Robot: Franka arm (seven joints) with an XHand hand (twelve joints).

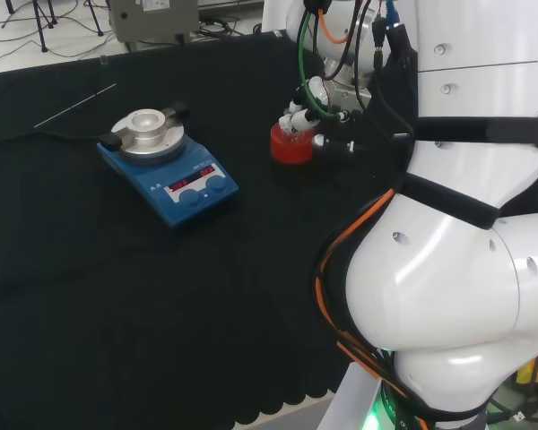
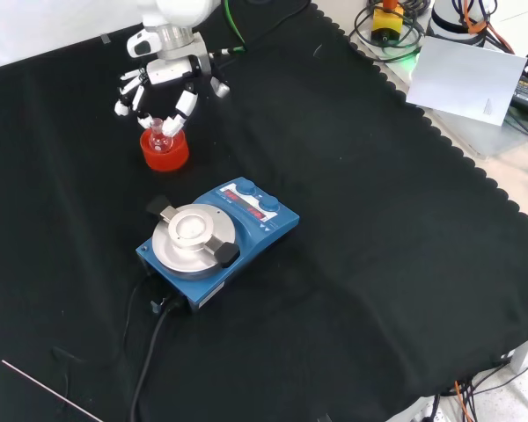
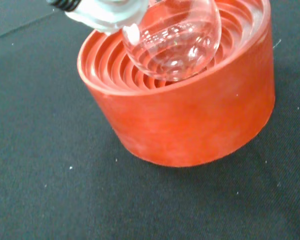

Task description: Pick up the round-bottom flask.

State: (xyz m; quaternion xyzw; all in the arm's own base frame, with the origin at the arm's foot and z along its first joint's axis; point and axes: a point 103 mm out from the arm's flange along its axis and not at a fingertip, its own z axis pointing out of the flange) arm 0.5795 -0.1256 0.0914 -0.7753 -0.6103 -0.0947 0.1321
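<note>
A: Red stand point(image 3: 190, 120) first, it's closest to the wrist camera. We see the flask point(image 3: 172, 37) bulb down in its ribbed cup. That's why it's there, a round bottom won't stand on flat cloth.

B: Agreed. Front view puts stand and flask at the upper left of the bench point(image 2: 378, 264), behind the blue stirrer plate point(image 2: 216, 242). Where's the hand?

A: Hand point(image 2: 163, 83) is right over the stand in the front view. Fingers point(image 2: 183, 105) curl down around the neck. We'd call it closing in, but whether they actually pinch the glass, we cannot tell; one white fingertip sits just beside the bulb in the wrist view.

B: Coming from above makes sense to us, since the neck is the only part clear of the cup. Axis?

A: Long axis runs bulb to neck. Neck points up toward the palm, roughly upright, maybe a slight lean; we can't say more.

B: Lifted?

A: The bulb looks low in the cup, so we judge it not yet up.
</note>
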